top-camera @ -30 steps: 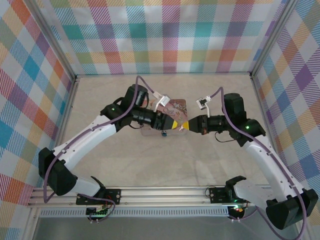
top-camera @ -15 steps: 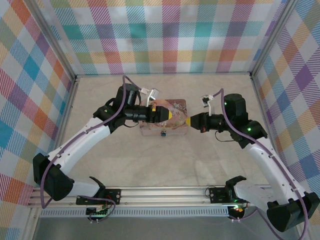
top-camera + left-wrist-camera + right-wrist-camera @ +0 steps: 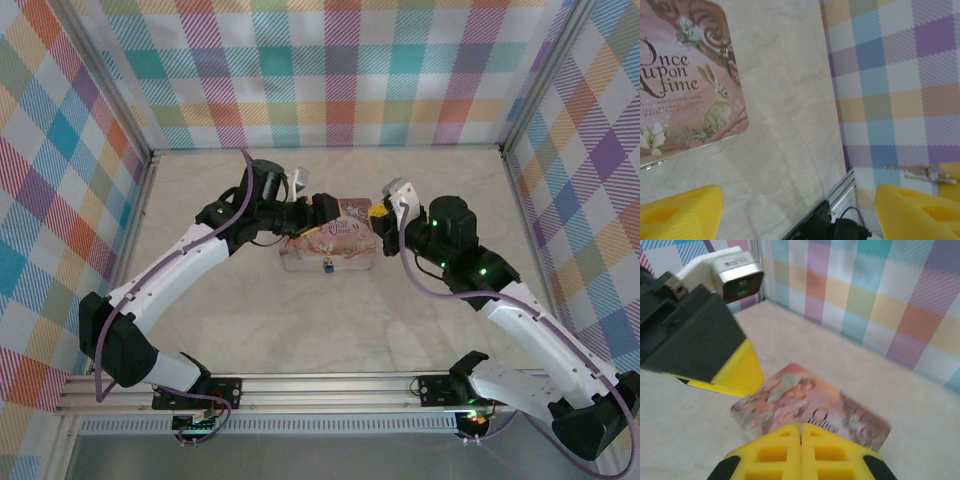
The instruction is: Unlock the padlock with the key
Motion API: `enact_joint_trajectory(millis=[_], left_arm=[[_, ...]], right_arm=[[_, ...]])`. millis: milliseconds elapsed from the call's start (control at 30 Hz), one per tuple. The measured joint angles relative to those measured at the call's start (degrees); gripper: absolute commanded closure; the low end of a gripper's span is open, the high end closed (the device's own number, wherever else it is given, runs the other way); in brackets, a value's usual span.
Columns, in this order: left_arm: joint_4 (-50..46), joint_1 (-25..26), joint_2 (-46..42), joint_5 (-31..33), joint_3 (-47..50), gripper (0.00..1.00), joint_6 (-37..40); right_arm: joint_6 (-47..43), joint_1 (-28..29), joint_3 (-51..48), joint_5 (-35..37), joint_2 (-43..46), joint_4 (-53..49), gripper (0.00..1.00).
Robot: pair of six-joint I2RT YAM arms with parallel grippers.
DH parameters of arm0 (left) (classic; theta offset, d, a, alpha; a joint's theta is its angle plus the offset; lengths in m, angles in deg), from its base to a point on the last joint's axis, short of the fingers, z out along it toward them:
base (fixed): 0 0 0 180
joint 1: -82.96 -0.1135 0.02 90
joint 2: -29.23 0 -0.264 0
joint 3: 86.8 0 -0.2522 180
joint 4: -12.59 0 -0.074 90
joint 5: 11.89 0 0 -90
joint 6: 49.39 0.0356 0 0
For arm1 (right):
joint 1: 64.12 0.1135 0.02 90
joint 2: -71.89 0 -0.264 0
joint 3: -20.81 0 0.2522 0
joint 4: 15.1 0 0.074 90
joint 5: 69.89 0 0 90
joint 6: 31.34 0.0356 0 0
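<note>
The small bluish padlock [image 3: 327, 266] hangs at the front edge of the pink tin [image 3: 330, 243]. My left gripper [image 3: 322, 207] hovers over the tin's back left, open [image 3: 797, 200], with nothing between its yellow fingers [image 3: 680, 212]. Just off the tin's back right corner, my right gripper [image 3: 378, 212] is shut [image 3: 800, 426]. In the left wrist view the thin silvery key [image 3: 917, 173] sticks out from the right gripper's yellow tip. From the right wrist camera the tin [image 3: 810, 407] lies below the jaws, with a left finger [image 3: 742, 372] beside it.
The tin [image 3: 690, 85] is a flat picture-printed box lying in the middle of the beige table [image 3: 250, 300]. Checked walls close the back and both sides. An aluminium rail [image 3: 330, 385] carrying the arm bases runs along the near edge.
The two grippers were tip to tip over the tin's right end; the left one has opened and drawn back left, and the right one has swung toward the back, still shut.
</note>
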Motion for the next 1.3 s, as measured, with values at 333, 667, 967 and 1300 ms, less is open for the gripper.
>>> enact_joint_trajectory(millis=[333,667,967,1300], left_arm=[[5.09,-3.69,2.91,-7.13,-3.8,0.34,-11.3],[16.9,-3.08,3.26,-14.8,-3.93,0.34,-22.36],[22.18,-0.33,3.26,-17.9,-3.96,0.41,-27.85],[24.46,0.13,3.26,-18.93,-3.96,0.54,-30.67]], right_arm=[[-21.92,2.86,-5.55,1.86,0.61,19.08,1.0],[-31.34,3.69,-5.55,1.62,0.63,24.3,1.0],[-34.03,5.07,-5.55,1.7,0.44,24.46,1.0],[-36.22,5.55,-6.69,2.78,-0.13,26.56,1.0]])
